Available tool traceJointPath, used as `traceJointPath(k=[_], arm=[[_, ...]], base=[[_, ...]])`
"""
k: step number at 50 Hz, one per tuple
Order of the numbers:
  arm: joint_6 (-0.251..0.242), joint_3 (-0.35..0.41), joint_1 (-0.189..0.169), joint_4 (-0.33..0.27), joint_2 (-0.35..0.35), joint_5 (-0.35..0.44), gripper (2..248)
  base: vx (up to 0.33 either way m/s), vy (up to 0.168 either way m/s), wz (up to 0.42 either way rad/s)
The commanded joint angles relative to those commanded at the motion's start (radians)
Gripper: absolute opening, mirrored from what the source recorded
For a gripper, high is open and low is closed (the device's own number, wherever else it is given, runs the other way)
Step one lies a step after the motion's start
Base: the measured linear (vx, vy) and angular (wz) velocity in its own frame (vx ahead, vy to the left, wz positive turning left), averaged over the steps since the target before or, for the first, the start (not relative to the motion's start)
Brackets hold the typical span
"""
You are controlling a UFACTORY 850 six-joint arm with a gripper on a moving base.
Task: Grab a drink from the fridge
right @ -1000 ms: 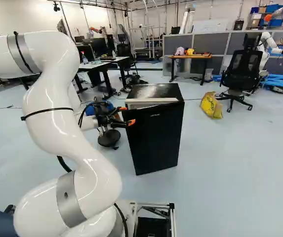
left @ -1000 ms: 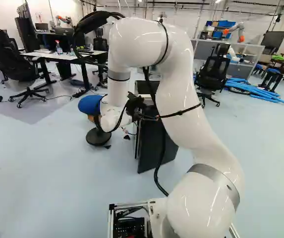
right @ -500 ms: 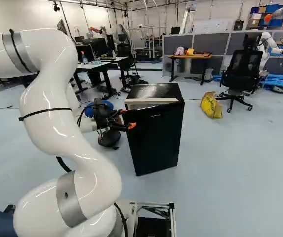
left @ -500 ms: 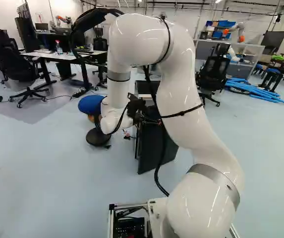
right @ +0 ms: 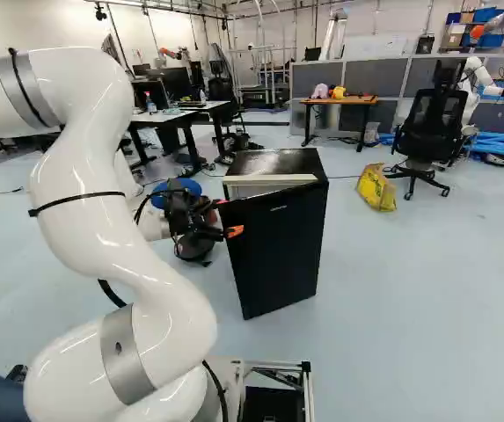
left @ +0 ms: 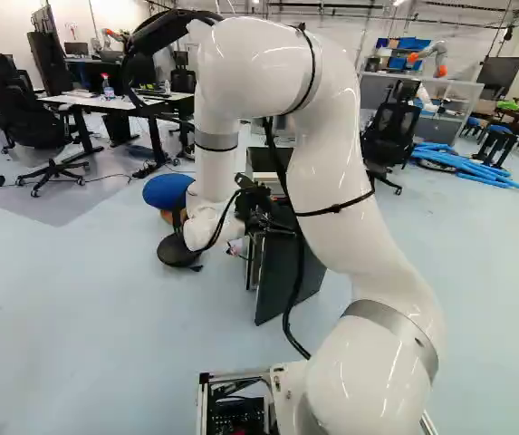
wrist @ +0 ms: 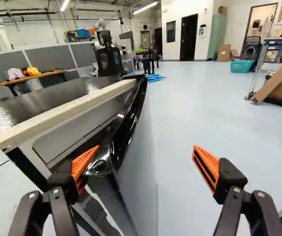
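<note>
Fridge [right: 278, 161]: door [wrist: 137, 177] ajar, my only visible progress.
My fingers [wrist: 84, 164]: spread wide, one inside the door's edge, one outside, gripping nothing.
Drink: out of my sight (presumably inside).
Left for me: widen the gap, reach in, grab, withdraw.

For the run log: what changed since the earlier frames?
Fridge door swung slightly wider, toward the base; arm and tool drew back with it. Tool stands open, one finger behind the door's edge, gripping nothing. Base, fridge body and yellow bag unmoved.
</note>
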Motion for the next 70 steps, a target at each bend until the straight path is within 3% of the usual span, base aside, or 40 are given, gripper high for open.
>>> traceJointPath(k=[45, 70], arm=[[0.0, 0.087, 0.04, 0.191, 0.026, 0.039, 247], [0.0, 0.097, 0.01, 0.306, 0.028, 0.043, 247]], base=[[0.0, 0.0, 0.0], [0.0, 0.0, 0.0]])
